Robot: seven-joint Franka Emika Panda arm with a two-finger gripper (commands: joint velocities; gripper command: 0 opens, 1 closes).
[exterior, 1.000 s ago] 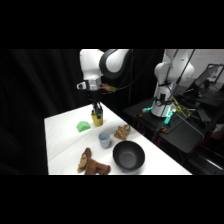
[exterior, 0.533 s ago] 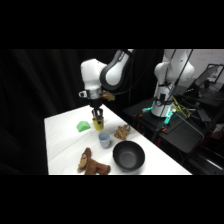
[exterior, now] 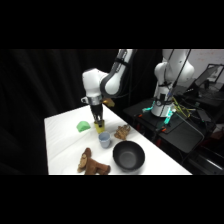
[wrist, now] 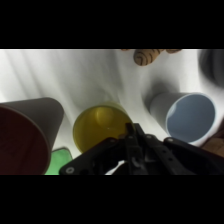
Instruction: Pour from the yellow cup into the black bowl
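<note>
The yellow cup [exterior: 101, 128] is held upright in my gripper just above the white table [exterior: 62, 145], between a green dome and a light blue-grey cup. My gripper [exterior: 99, 121] hangs straight down over it, its tip at the cup's rim. In the wrist view the yellow cup [wrist: 100, 125] shows its open mouth just beyond the gripper's [wrist: 131, 135] black linkage, which covers its near rim. The black bowl [exterior: 128, 156] sits near the table's front right, apart from the cups; only its dark edge [wrist: 214, 62] shows in the wrist view.
A light blue-grey cup [exterior: 104, 140] [wrist: 187, 117] stands close beside the yellow one. A dark brown cup [wrist: 25, 135] and a green dome [exterior: 83, 126] lie on its other side. A brown plush toy [exterior: 92, 164] and a tan toy [exterior: 121, 131] lie nearby.
The arm has bent and brought the gripper down with the yellow cup in its grip. The other cups, bowl and toys have stayed in place.
</note>
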